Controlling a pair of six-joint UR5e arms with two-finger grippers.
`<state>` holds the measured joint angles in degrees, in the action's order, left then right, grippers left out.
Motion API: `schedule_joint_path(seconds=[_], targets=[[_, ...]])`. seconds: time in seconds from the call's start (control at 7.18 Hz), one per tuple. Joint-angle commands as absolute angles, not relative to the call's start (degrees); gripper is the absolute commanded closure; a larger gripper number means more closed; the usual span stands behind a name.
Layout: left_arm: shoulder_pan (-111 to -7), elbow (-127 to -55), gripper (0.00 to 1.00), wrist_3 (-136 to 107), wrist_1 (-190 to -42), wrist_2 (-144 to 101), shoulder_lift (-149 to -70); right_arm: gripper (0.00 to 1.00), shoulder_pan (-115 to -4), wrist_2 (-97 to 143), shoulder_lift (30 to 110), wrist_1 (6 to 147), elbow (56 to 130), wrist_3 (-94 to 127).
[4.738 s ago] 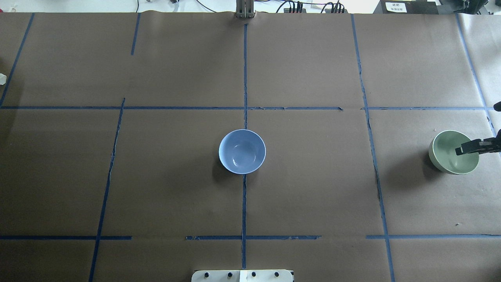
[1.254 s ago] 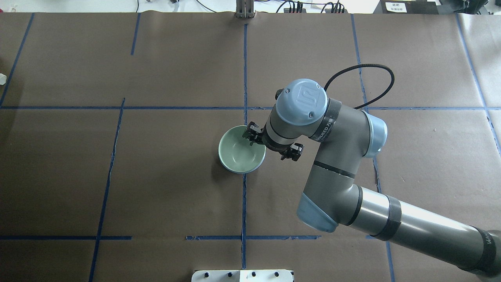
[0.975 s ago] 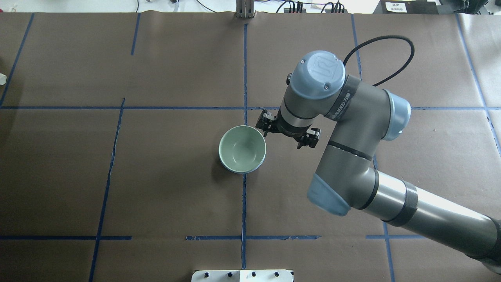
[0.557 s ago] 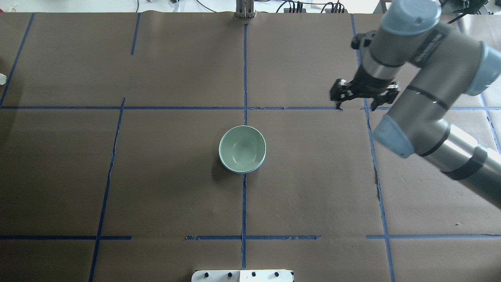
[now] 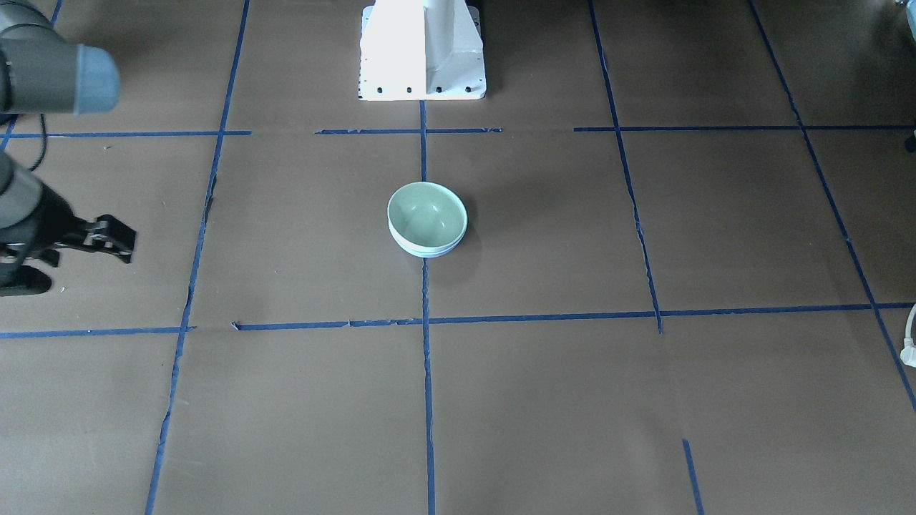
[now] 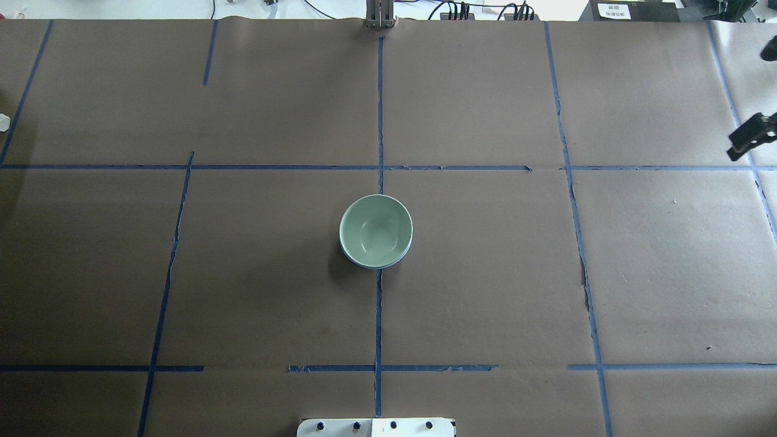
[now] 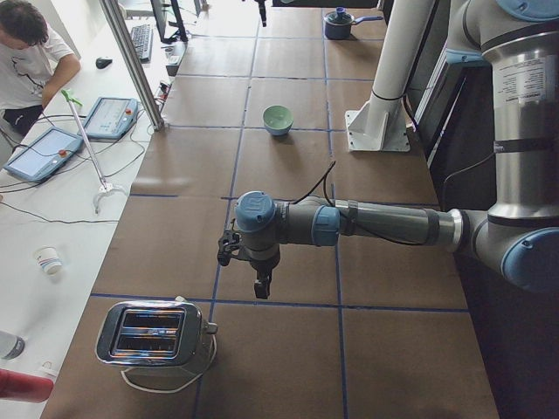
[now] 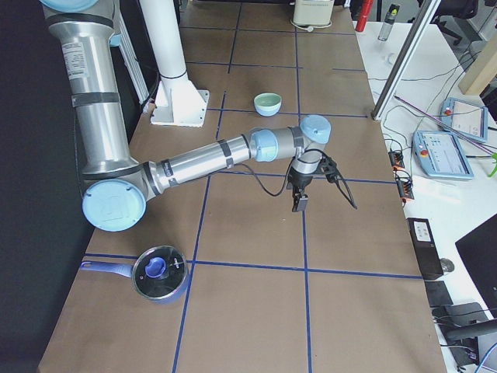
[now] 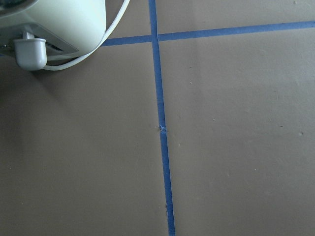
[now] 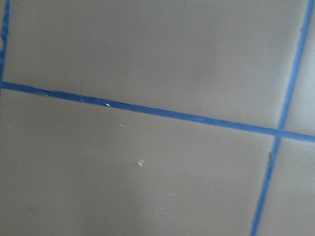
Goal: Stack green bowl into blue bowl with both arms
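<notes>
The green bowl [image 6: 376, 229] sits nested in the blue bowl [image 6: 377, 266] at the table's centre; only a thin rim of the blue one shows under it. In the front view the green bowl [image 5: 427, 213] rests on the blue bowl [image 5: 426, 252]. My right gripper [image 5: 80, 263] is open and empty at the table's right side, far from the bowls. One of its fingers [image 6: 753, 136] shows at the overhead view's right edge. My left gripper [image 7: 244, 269] shows in the exterior left view, far from the bowls, near a toaster. It is open.
A chrome toaster [image 7: 153, 336] with a white cord stands at the table's left end, and also shows in the left wrist view [image 9: 54, 22]. A pot with a blue lid [image 8: 159, 272] sits at the right end. The white pedestal base [image 5: 422, 54] is behind the bowls.
My right gripper carried the green bowl from the right side to the centre, set it into the blue bowl, let go, and pulled back to the right edge.
</notes>
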<state>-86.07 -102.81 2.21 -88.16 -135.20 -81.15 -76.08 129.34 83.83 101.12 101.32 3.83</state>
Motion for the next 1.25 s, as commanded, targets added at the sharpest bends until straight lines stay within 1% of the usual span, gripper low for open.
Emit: schedule_joint_path(seconds=[0.0, 0.28, 0.42, 1.11], targets=[[-86.1, -101.2, 0.00, 2.3, -92.8, -135.4, -80.5, 0.00, -82.9, 130.3, 92.8, 100.7, 100.6, -10.5], [-86.3, -101.9, 0.00, 2.0, -92.7, -135.7, -78.9, 0.00, -84.8, 130.3, 96.9, 100.3, 100.2, -10.3], [-86.4, -102.4, 0.00, 2.0, -92.9, -135.4, -78.1, 0.00, -84.8, 130.3, 97.3, 97.8, 98.6, -10.2], [-86.3, -102.1, 0.00, 2.0, -93.0, -134.9, -78.0, 0.00, -84.8, 130.5, 97.8, 95.0, 99.0, -9.8]])
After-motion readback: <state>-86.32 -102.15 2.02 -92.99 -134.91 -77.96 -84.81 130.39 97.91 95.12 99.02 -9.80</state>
